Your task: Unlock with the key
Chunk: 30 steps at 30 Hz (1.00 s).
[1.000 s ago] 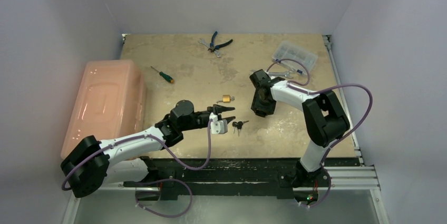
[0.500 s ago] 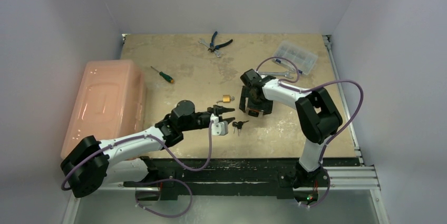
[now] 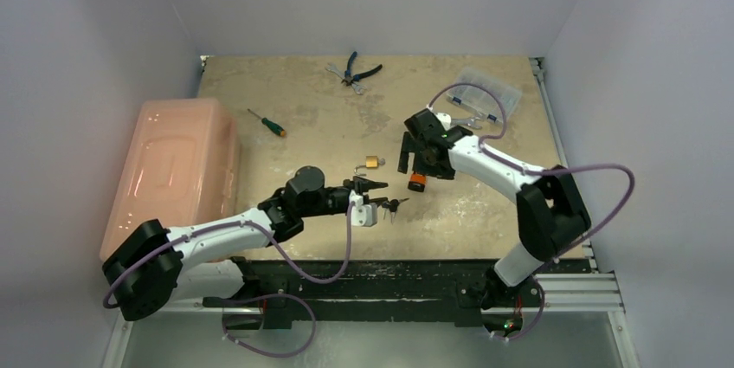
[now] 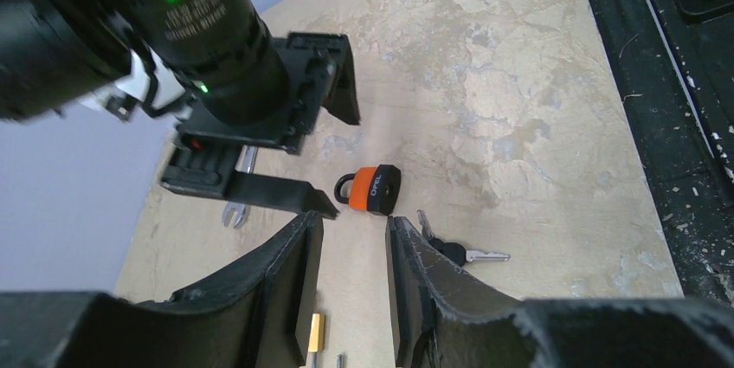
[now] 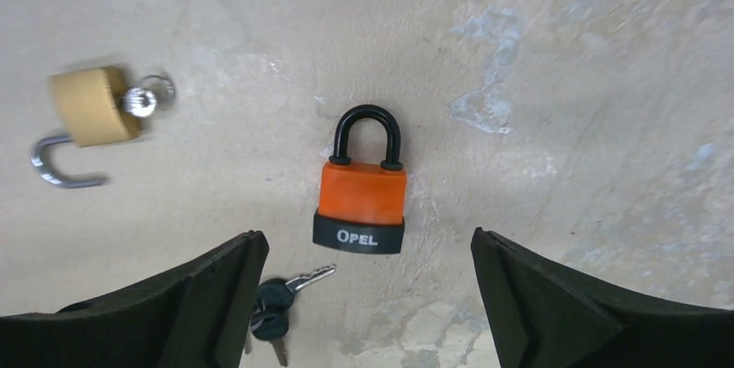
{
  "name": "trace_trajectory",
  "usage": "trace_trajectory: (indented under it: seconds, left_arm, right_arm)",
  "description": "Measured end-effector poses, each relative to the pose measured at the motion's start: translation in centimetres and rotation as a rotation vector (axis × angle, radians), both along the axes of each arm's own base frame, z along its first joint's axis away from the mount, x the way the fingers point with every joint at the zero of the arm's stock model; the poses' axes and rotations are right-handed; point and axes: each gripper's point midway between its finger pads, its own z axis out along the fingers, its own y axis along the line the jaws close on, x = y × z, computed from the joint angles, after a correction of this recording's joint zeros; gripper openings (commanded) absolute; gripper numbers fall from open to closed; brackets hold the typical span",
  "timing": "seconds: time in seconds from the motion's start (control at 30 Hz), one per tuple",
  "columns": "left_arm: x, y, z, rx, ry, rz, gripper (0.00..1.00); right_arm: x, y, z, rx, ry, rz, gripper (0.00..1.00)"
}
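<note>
An orange padlock [image 3: 417, 182] [image 5: 359, 199] with a black base lies flat on the table, its shackle closed. My right gripper [image 3: 423, 158] [image 5: 365, 242] hovers over it, open wide, with nothing between its fingers. A bunch of black-headed keys [image 3: 391, 204] [image 5: 273, 300] [image 4: 454, 251] lies just beside the padlock's base. From the left, my left gripper [image 3: 374, 194] [image 4: 355, 225] points at the padlock [image 4: 370, 190]. It is well above the table and open with a narrow, empty gap. The keys sit by its right finger [image 4: 415, 281].
A brass padlock [image 3: 373, 161] [image 5: 82, 108] lies with its shackle open and a key in it. A pink bin [image 3: 173, 169] stands at the left edge. At the back lie a screwdriver [image 3: 264, 122], pliers [image 3: 357, 71], a clear box [image 3: 485, 89] and a wrench [image 4: 238, 212].
My right gripper has opened wide and drawn back from the table, leaving the orange padlock lying there. The left arm has edged slightly towards the keys.
</note>
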Motion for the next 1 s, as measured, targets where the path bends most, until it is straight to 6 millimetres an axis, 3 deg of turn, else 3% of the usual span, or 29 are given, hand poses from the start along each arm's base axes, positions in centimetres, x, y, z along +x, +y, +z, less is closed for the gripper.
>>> trace_trajectory:
  seconds: [0.13,0.27,0.37,0.47,0.7,0.8,1.0]
  left_arm:
    - [-0.2,-0.1,0.0,0.0,-0.001,-0.005,0.36]
    - [0.1,0.1,0.5,-0.007,-0.021,0.014,0.34]
    - [0.4,0.4,1.7,-0.025,-0.061,0.037,0.34]
    - [1.0,1.0,3.8,-0.067,-0.128,0.078,0.34]
    - [1.8,2.4,7.2,-0.148,-0.231,0.161,0.34]
    - [2.0,2.7,7.9,-0.164,-0.248,0.181,0.34]
    - [2.1,3.0,8.8,-0.186,-0.263,0.196,0.34]
  right_arm:
    - [0.1,-0.5,3.1,0.025,-0.122,0.045,0.98]
    - [-0.4,-0.4,3.9,0.031,-0.135,0.107,0.99]
    - [-1.6,0.3,3.2,0.059,-0.119,0.156,0.97]
    - [-3.3,1.2,2.9,0.093,-0.096,0.208,0.87]
    - [-5.5,4.8,2.7,0.162,-0.072,0.296,0.74]
    - [-6.4,6.1,1.5,0.164,-0.036,0.317,0.68]
    - [-7.6,6.7,-1.8,0.118,0.057,0.313,0.57]
